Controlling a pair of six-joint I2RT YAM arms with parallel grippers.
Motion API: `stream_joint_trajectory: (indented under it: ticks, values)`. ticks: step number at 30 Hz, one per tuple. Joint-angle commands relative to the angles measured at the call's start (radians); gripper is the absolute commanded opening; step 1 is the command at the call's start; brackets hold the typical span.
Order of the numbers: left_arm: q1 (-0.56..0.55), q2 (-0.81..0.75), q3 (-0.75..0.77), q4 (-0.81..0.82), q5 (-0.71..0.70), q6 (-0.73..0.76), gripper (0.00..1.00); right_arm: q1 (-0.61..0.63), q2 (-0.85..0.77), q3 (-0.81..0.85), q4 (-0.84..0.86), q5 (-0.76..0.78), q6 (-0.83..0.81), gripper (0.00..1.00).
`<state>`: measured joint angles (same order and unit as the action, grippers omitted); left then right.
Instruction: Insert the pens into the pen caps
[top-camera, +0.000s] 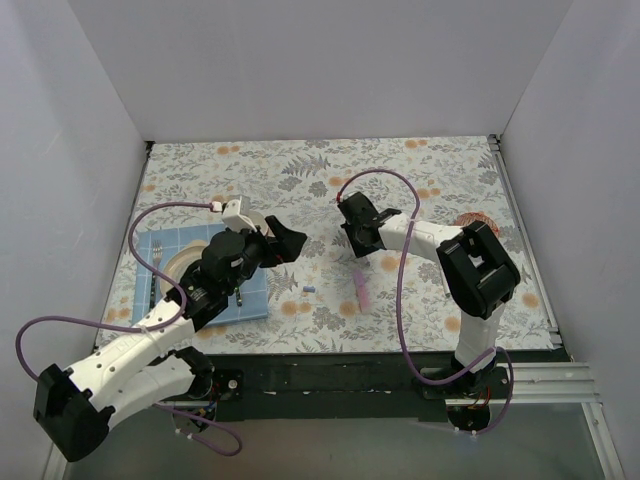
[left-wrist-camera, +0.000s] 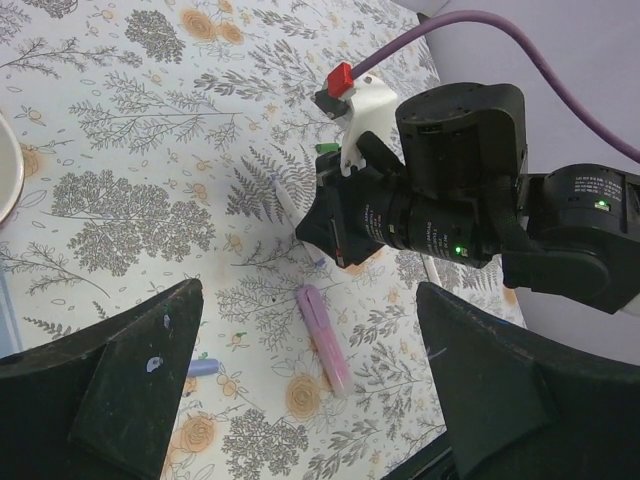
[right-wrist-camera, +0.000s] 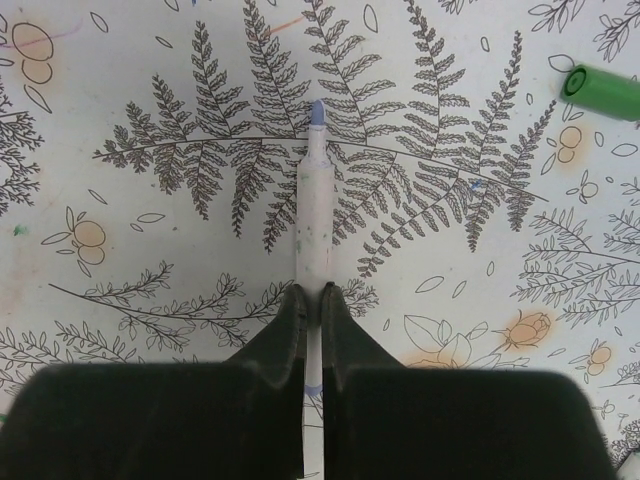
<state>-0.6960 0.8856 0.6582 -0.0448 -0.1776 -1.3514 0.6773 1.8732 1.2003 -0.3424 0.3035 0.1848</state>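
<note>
The white pen (right-wrist-camera: 313, 235) has its rear end visible between the fingers (right-wrist-camera: 275, 335) of the right gripper (right-wrist-camera: 312, 296). The green pen cap (right-wrist-camera: 608, 93) runs off that view's right edge.

My left arm (top-camera: 130, 360) and right arm (top-camera: 420, 235) wear white shells with black joints, a lilac cable (left-wrist-camera: 480, 15) looping along each. The right pincer (right-wrist-camera: 312, 295) has matte black fingers (right-wrist-camera: 280, 345); a red plug (left-wrist-camera: 341, 78) tops its wrist.

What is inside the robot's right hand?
A thin white pen, its bluish tip sticking out, is pinched in the right hand. The pen's back end shows between the fingers.
</note>
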Motion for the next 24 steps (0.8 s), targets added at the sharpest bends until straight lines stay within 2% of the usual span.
stream_joint_trajectory:
  ticks: [1, 6, 16, 22, 24]
  values:
    - [-0.003, -0.011, -0.029, -0.004, -0.007, 0.009, 0.87, 0.005, 0.032, 0.002, -0.055, 0.006, 0.010, 0.01]
    - [-0.003, 0.105, -0.062, 0.066, 0.059, -0.064, 0.84, 0.005, -0.029, -0.044, 0.029, -0.001, 0.016, 0.01]
    - [-0.005, 0.369, 0.050, 0.170, 0.093, -0.175, 0.82, 0.005, -0.216, -0.189, 0.157, 0.031, 0.050, 0.01]
    - [-0.010, 0.509, 0.129, 0.194, 0.130, -0.195, 0.81, 0.005, -0.223, -0.189, 0.128, 0.014, 0.022, 0.01]
    - [-0.013, 0.510, 0.127, 0.194, 0.127, -0.192, 0.81, 0.005, -0.210, -0.182, 0.100, -0.003, 0.007, 0.16]
